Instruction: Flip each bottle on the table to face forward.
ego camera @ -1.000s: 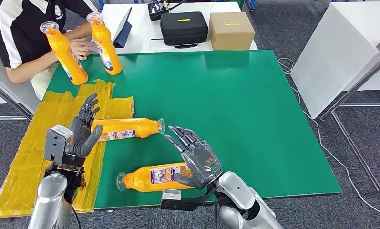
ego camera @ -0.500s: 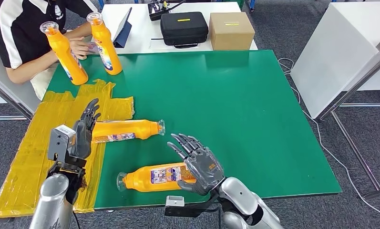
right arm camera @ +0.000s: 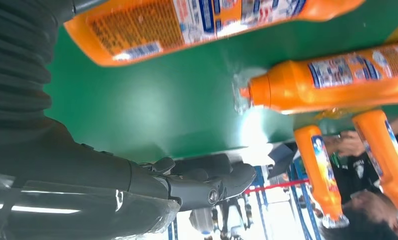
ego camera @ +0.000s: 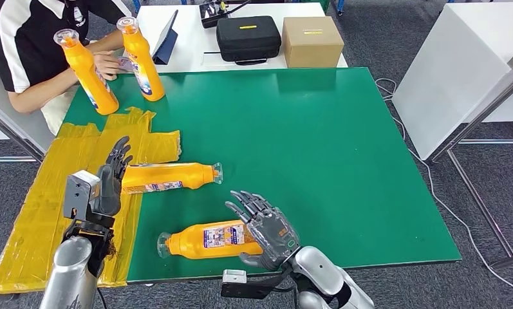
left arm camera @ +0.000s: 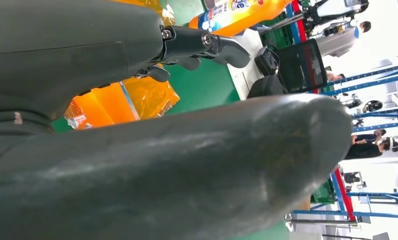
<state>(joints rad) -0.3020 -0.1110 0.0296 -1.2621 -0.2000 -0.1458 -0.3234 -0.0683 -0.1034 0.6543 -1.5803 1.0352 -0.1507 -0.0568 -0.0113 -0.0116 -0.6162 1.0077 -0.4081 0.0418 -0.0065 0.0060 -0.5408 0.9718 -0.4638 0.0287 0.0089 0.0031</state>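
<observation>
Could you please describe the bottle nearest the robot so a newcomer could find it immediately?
On the green table, look at the near edge. The orange bottle lies there on its side beside the right hand. Unlike the other lying bottle, its cap points left.

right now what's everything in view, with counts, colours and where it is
lying bottles: 2, orange, near side of the mat, one by the left hand, one by the right hand
standing bottles: 2, orange, far left corner, by the person
mat: 1, green, covers the table
tape: yellow patch, left side of the mat
case: 1, black, white table behind
box: 1, brown, right of the case
person: 1, black and white top, far left
left hand: fingers apart, at the base of the farther lying bottle
right hand: fingers apart, at the base of the nearer lying bottle
</observation>
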